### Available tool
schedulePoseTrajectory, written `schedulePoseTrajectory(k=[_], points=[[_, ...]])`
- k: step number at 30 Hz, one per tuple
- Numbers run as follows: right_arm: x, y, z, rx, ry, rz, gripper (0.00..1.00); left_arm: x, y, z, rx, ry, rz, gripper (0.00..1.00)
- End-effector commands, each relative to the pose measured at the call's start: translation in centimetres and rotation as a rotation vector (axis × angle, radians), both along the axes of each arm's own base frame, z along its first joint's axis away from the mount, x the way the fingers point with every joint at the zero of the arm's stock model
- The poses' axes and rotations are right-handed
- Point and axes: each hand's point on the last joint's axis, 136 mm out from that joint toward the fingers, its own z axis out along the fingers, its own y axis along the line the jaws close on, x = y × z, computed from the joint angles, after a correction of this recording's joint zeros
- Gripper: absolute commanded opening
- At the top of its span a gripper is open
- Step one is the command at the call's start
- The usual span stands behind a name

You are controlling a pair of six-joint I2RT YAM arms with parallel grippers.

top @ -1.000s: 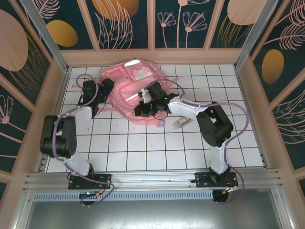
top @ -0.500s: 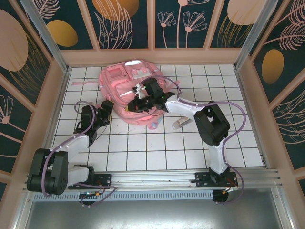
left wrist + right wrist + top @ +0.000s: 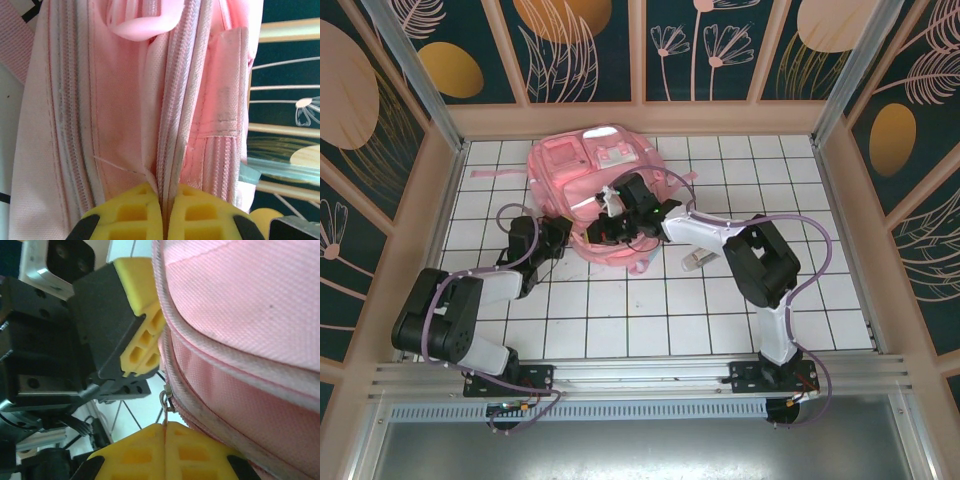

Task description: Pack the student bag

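The bench [image 3: 650,320] is a white top ruled into a grid of dark lines, with pale wooden rails [image 3: 640,120] around it. The student bag [image 3: 582,170] lies on the far half, left of centre, and a pink strap [image 3: 492,174] trails from it across the tiles toward the left rail. A small pale object [image 3: 696,260], too small to identify, lies near the bag's near right corner.
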Motion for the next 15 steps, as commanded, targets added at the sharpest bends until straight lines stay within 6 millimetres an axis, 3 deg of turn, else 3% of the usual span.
schedulePoseTrajectory(k=[1,7,11,15], points=[[-3.6,-2.6,-1.2,-0.138,-0.008,0.092,0.0,1.6,1.0,1.7,0.043,-0.078,0.052,0.0],[-2.9,-10.8,-5.3,-0.454,-0.048,0.019,0.0,1.5,1.3,2.3,0.073,-0.089,0.051,0.0],[-1.1,-15.2,-5.9,-0.571,-0.09,-0.056,0.0,1.7,0.9,3.1,0.077,-0.101,0.02,0.0],[2.5,-18.9,-5.4,-0.68,-0.192,-0.147,0.0,1.4,0.3,3.9,0.084,-0.111,-0.019,0.0]])
